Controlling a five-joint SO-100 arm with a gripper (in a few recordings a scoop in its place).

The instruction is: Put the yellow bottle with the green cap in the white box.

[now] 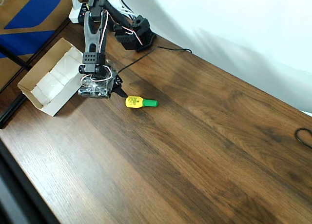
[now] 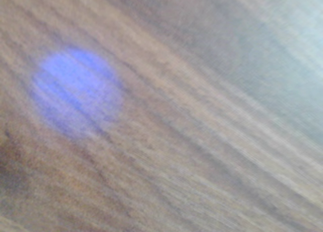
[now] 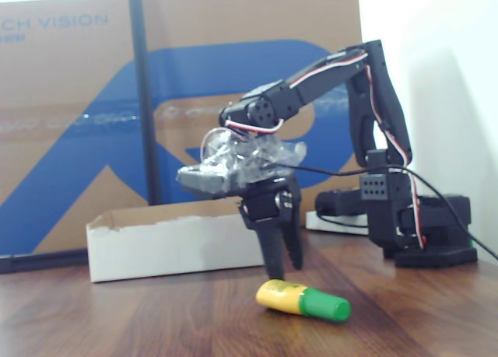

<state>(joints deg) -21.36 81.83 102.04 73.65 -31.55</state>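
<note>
The yellow bottle with the green cap lies on its side on the dark wooden bench, out in the open; in the overhead view its green cap points right and its yellow body left, and in the fixed view it sits near the front edge of the picture with the cap again to the right. The black arm reaches down from its base at the far end of the bench, and the tool hangs point-down just behind the bottle in the fixed view, its two dark fingers ending right by the yellow end of the bottle. From above, the tool sits just left of the bottle's yellow end; whether a tip actually touches the bottle I cannot tell. The fingers stand a little more than half open with a gap between them, and nothing is held in that gap. The white box rests on the bench to the left of the tool in the overhead view, open side up, with brown raw edges; in the fixed view it lies behind and left of the tool. A large brown and blue cardboard sheet stands behind the box. The wrist view is blurred: streaked wood grain with a soft blue patch at left.
</note>
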